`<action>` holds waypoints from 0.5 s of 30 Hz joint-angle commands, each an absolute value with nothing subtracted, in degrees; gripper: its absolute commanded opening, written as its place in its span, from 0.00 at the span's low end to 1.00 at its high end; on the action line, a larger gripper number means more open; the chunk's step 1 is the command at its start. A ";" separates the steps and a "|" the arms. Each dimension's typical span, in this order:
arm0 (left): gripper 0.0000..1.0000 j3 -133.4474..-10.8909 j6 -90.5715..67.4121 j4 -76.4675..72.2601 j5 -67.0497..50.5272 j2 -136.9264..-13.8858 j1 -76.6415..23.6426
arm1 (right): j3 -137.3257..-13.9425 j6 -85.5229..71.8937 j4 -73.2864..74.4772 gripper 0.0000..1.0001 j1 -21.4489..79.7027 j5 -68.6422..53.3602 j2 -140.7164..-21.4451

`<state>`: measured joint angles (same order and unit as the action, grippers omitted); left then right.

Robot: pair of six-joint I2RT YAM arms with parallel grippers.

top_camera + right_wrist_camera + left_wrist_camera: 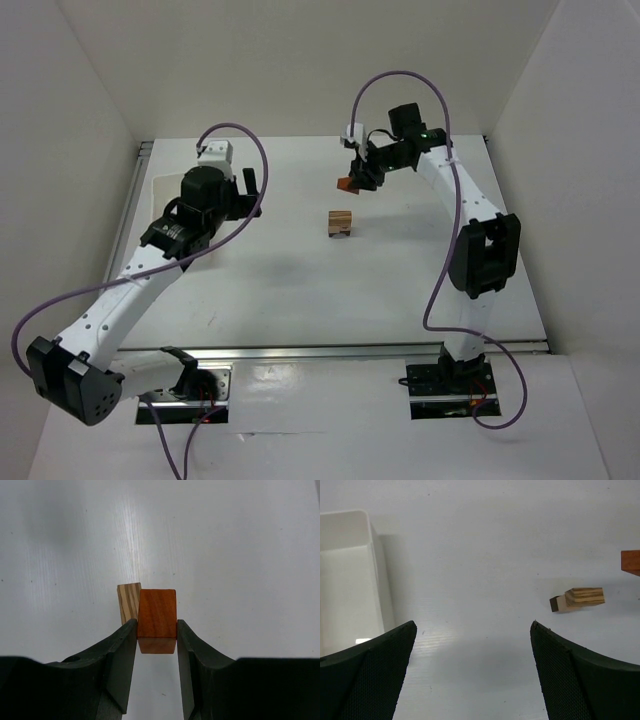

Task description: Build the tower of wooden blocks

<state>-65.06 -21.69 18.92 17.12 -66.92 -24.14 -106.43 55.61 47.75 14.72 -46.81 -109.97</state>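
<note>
A small stack of blocks (341,224), a light tan striped block on a dark brown piece, stands at mid table; it also shows in the left wrist view (578,599) and as a tan striped block in the right wrist view (129,602). My right gripper (352,184) is shut on the orange-red roof piece (157,620) and holds it above the table, behind the stack. The roof piece also shows in the top view (346,185) and at the left wrist view's right edge (631,561). My left gripper (472,625) is open and empty, left of the stack.
A white plastic tray (347,575) lies at the left; in the top view its rim (152,190) shows beside the left arm. White walls close in the table on three sides.
</note>
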 commanded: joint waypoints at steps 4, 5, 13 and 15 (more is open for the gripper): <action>1.00 -67.32 -26.19 25.22 24.70 -68.81 -22.86 | -111.01 61.79 57.04 0.00 18.11 -42.80 -112.59; 1.00 -67.32 -26.89 25.22 24.70 -69.43 -22.33 | -111.01 61.79 57.04 0.00 18.71 -42.80 -113.11; 1.00 -67.94 -26.63 23.30 22.68 -72.33 -21.80 | -111.01 60.03 56.34 0.00 24.34 -35.25 -114.79; 1.00 -67.94 -26.02 23.29 22.68 -72.33 -21.80 | -110.48 59.50 56.34 0.00 24.96 -33.93 -115.31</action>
